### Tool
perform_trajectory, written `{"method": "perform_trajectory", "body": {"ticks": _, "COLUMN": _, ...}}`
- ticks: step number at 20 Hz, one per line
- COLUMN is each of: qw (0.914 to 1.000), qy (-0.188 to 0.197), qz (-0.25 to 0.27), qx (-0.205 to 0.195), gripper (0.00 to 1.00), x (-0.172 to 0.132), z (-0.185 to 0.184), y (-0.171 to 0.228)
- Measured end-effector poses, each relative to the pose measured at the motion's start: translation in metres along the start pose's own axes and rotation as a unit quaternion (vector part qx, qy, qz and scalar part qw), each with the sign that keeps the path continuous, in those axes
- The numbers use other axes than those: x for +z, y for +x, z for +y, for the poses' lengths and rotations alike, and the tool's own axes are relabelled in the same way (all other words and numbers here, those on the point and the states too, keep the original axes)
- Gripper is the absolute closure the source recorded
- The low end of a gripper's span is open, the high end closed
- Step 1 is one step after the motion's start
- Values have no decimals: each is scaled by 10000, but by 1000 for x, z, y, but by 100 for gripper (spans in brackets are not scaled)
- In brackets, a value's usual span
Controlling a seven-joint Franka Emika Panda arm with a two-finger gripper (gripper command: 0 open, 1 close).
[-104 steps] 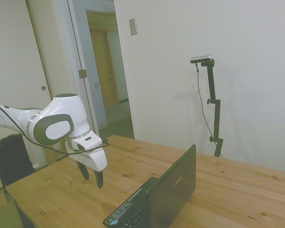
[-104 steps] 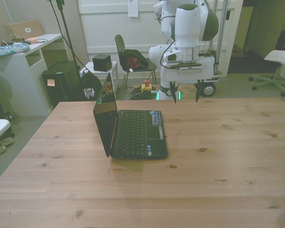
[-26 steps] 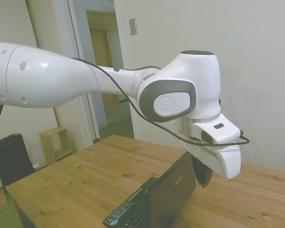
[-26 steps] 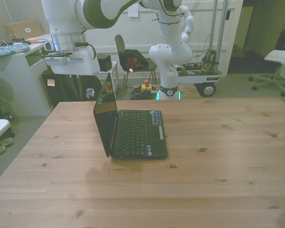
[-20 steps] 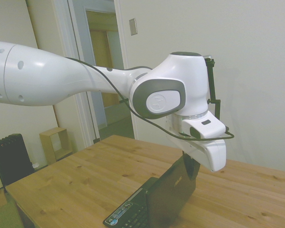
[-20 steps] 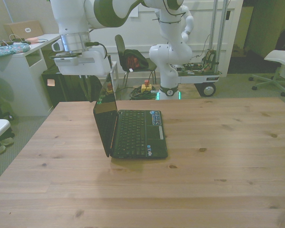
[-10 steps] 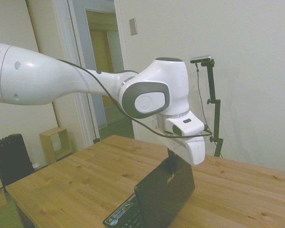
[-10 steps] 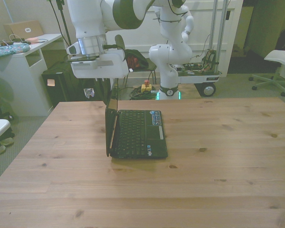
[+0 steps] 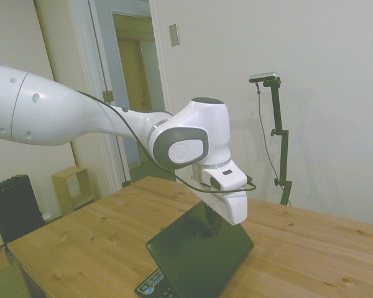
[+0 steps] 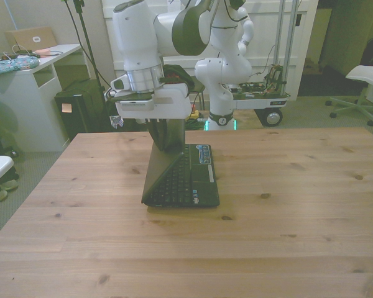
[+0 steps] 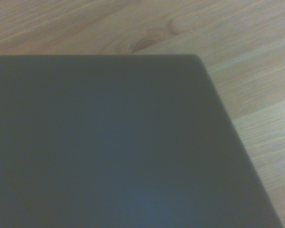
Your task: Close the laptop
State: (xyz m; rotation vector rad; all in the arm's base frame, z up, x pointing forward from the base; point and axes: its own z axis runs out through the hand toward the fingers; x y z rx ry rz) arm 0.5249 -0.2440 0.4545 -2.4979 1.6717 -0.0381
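one black laptop (image 9: 196,257) sits on the wooden table (image 10: 286,205), its lid tilted partway down over the keyboard. no writing is readable. the gripper (image 9: 212,223) presses on the lid's back; i cannot tell how far its fingers are spread.

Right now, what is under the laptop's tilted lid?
Under the lid the keyboard shows in the front view, its far strip visible. The keys nearest the hinge are covered. The tool rests on the lid's back.
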Motion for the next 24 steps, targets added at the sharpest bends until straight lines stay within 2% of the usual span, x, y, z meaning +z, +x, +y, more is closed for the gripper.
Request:
{"method": "perform_trajectory", "body": {"ticks": 6, "qw": 9998, "qy": -142, "qz": -141, "qx": -43, "gripper": 100, "x": 35, "z": -3, "y": -15}}
{"method": "perform_trajectory", "body": {"ticks": 14, "qw": 9996, "qy": -194, "qz": -189, "qx": -42, "gripper": 100, "x": 48, "z": -5, "y": -21}}
{"method": "perform_trajectory", "body": {"ticks": 19, "qw": 9992, "qy": -307, "qz": -271, "qx": 13, "gripper": 100, "x": 77, "z": 3, "y": -23}}
{"method": "perform_trajectory", "body": {"ticks": 22, "qw": 9996, "qy": -188, "qz": -199, "qx": -61, "gripper": 100, "x": 62, "z": -3, "y": -29}}
{"method": "perform_trajectory", "body": {"ticks": 24, "qw": 9998, "qy": -2, "qz": -93, "qx": -192, "gripper": 100, "x": 31, "z": -13, "y": -42}}
